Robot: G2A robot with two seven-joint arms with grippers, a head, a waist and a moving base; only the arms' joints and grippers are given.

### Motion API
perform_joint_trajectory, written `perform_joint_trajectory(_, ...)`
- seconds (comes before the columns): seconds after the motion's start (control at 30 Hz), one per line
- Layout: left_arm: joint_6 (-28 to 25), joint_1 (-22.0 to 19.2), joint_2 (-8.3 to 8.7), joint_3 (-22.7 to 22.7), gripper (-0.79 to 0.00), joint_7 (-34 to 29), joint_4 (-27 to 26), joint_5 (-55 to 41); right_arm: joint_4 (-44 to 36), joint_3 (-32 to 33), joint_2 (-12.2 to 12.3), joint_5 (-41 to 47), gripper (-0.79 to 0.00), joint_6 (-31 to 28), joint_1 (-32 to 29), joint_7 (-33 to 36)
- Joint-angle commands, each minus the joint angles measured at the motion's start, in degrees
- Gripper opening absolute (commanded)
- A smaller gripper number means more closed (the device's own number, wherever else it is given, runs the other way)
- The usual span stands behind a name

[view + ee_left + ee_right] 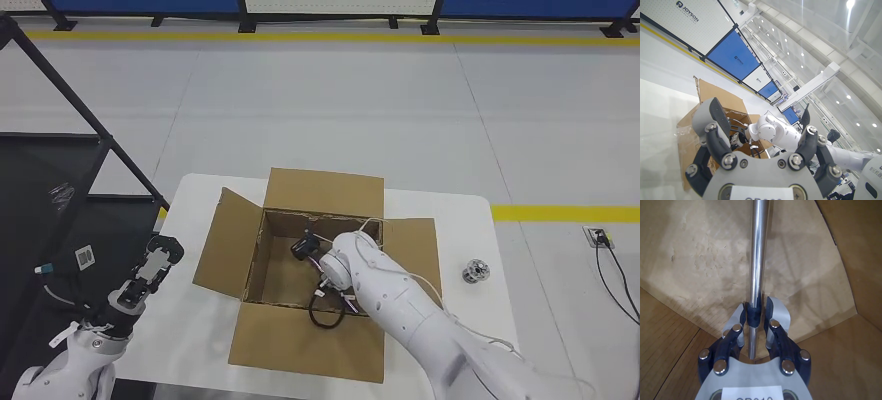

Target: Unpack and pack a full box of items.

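An open cardboard box (325, 190) stands mid-table with its flaps spread. My right arm is down inside it, the right gripper (303, 247) close to the near inner wall. Up close, the right gripper (756, 303) is closing around a shiny metal rod (758, 247) at a black band (753, 315). The rod runs on past the fingertips towards the brown box wall (696, 256). My left gripper (160, 248) hovers open and empty over the table's left edge, apart from the box. From its wrist, the left gripper (761, 103) faces the box (687, 128).
A small round metal part (474, 270) lies on the white table (200, 200) to the right of the box. A black frame and dark stand (60, 200) border the table on the left. Bare tabletop lies on both sides of the box.
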Motion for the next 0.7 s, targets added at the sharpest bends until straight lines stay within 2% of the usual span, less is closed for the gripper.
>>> perform_joint_trajectory(0.0, 0.0, 0.0, 0.00, 0.0, 0.000, 0.0, 0.0, 0.0, 0.9, 0.1, -0.4, 0.0, -0.674, -0.1, 0.2, -0.3)
perform_joint_trajectory(0.07, 0.0, 0.0, 0.00, 0.0, 0.000, 0.0, 0.0, 0.0, 1.6, 0.3, -0.7, 0.1, -0.785, -0.1, 0.4, -0.6)
perform_joint_trajectory(0.37, 0.0, 0.0, 0.00, 0.0, 0.000, 0.0, 0.0, 0.0, 1.6, 2.5, -1.1, 1.7, -0.785, -1.5, 2.2, -1.8)
perform_joint_trajectory(0.67, 0.0, 0.0, 0.00, 0.0, 0.000, 0.0, 0.0, 0.0, -5.7, 6.8, 1.3, 3.9, -0.785, -4.4, 2.7, 2.0)
